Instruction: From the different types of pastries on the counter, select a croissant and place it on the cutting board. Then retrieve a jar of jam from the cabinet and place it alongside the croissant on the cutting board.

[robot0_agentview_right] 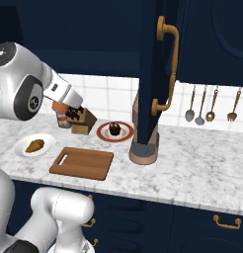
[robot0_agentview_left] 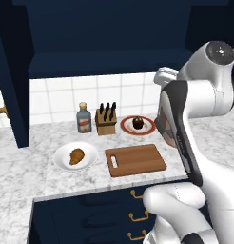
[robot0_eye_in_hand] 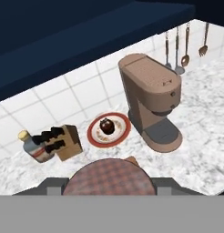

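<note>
Hand view: jam jar (robot0_eye_in_hand: 109,178) clamped in gripper (robot0_eye_in_hand: 109,189) | croissant (robot0_agentview_left: 76,156) lay on white plate (robot0_agentview_left: 90,148) | cutting board (robot0_agentview_left: 135,159) bare

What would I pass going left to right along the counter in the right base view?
White plate with the croissant → cutting board → red-rimmed plate with a dark pastry → coffee machine → hanging utensils on the wall.

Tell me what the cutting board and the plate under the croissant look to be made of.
Cutting board: apparently wood, matte reddish-brown with streaks like grain and a cut handle slot. Plate under the croissant: plain white and smooth, probably ceramic, though the render leaves that open.
</note>
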Available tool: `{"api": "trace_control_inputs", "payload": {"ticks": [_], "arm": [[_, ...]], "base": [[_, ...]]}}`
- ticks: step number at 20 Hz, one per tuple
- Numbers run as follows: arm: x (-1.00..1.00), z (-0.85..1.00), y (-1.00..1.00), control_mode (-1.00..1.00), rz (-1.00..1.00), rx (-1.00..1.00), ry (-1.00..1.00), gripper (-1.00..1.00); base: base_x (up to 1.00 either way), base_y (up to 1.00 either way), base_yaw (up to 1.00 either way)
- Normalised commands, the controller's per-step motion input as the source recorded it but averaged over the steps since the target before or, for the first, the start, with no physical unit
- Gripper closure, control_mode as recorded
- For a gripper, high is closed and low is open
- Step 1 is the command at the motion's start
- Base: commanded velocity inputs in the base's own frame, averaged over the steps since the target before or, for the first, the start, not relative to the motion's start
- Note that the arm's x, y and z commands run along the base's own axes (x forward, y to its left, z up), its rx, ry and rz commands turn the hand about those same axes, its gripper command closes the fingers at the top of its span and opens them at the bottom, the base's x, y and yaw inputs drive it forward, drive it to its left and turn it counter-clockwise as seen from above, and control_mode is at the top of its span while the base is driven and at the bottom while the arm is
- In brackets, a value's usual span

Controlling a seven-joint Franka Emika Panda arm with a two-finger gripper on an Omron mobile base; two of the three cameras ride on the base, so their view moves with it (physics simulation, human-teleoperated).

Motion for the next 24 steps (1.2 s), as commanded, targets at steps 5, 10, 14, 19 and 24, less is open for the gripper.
{"api": "trace_control_inputs", "payload": {"ticks": [5,10,14,19,24], "arm": [[-0.14,-0.47,0.10,-1.00,-0.06,-0.03,0.01,1.00],[-0.11,-0.39,0.02,-1.00,-0.09,-0.01,0.00,1.00],[-0.01,-0.45,0.20,-1.00,-0.17,-0.02,0.00,1.00],[0.00,-0.49,0.19,-1.00,-0.29,0.00,0.00,1.00],[0.05,-0.44,0.00,-1.00,-0.19,0.00,0.00,1.00]], "base": [[0.00,0.00,0.00],[0.00,0.00,0.00],[0.00,0.00,0.00],[0.00,0.00,0.00],[0.00,0.00,0.00]]}}
